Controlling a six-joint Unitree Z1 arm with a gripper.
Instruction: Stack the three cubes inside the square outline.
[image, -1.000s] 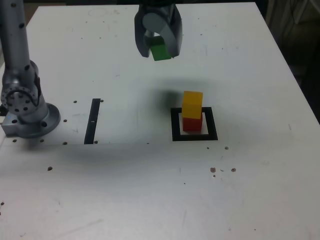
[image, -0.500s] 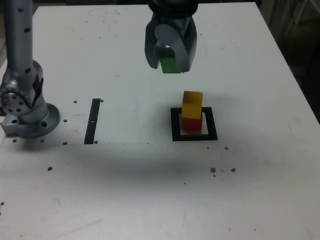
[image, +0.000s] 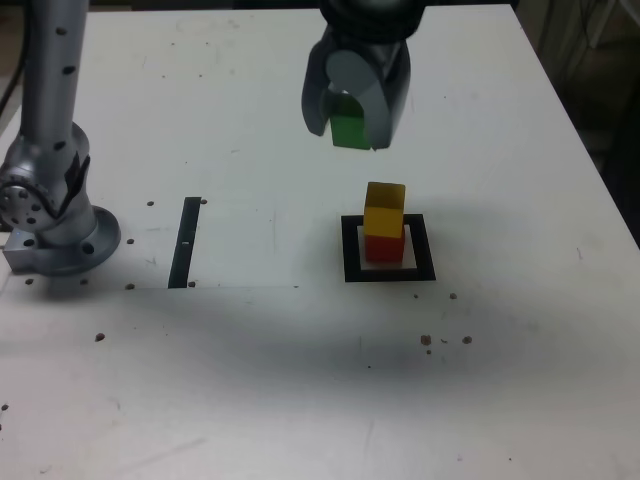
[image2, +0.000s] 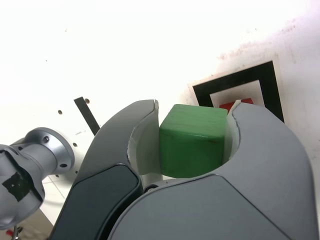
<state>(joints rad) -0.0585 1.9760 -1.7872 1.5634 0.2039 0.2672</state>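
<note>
Since the earlier frames, the gripper (image: 352, 128) has been carried toward the exterior view's right, across the far half of the white table (image: 500, 380), and is now held in the air just behind the stack and a little to its left in that view, where before it hung well to the left of it. The green cube (image: 349, 130) is clamped between the two grey jaws, and in the wrist view the green cube (image2: 192, 140) is seen pressed on both sides by the pale inner pads (image2: 145, 145), with its top face and one side face exposed. The yellow cube (image: 384, 209) is seen resting on the red cube (image: 383, 247), slightly twisted relative to it, and neither has been shifted. The red cube is seated on the pale centre of the square outline (image: 389, 272), which lies right of the table's middle in the exterior view, well clear of every edge. A narrow black strip (image: 186, 242) is marked on the table to the exterior view's left of the outline, and the arm's round grey base (image: 60, 235) is mounted near the left edge.
</note>
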